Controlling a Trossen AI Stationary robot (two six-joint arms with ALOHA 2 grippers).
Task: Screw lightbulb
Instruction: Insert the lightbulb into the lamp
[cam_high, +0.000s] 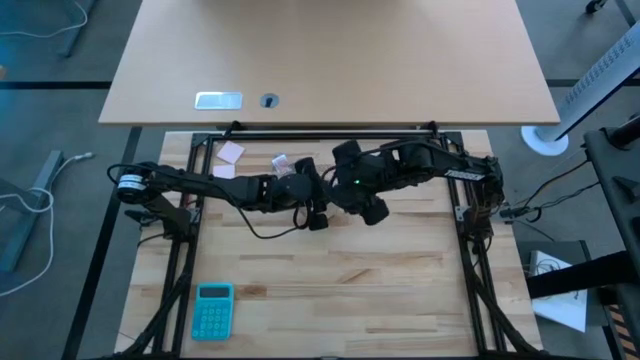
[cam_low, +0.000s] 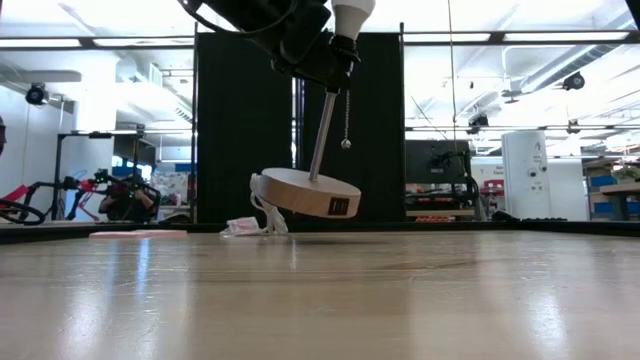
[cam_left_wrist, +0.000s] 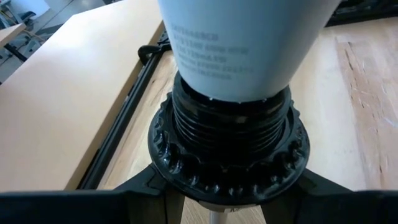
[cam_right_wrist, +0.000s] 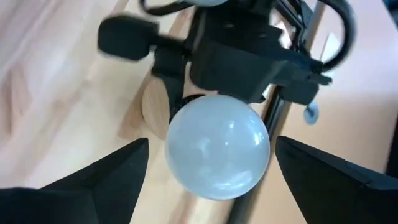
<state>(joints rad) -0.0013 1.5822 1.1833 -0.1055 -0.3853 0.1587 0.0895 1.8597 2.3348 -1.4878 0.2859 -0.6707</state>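
Two right jaws apart, lightbulb (cam_right_wrist: 217, 146) btwn, untouched

A robotics lab: beyond the wooden desk (cam_low: 320, 290) stand a black partition (cam_low: 300, 130), equipment racks (cam_low: 90, 165) and ceiling-hung gear.

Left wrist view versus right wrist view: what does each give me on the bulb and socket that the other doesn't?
Only the left wrist view shows the black threaded socket up close, with the lightbulb base seated in it and printed text on the bulb's neck. Only the right wrist view shows the bulb's rounded frosted dome between the right gripper fingers, which stand open on either side without touching it, and the edge of the wooden disc behind. Both show the bulb and the light wooden table.
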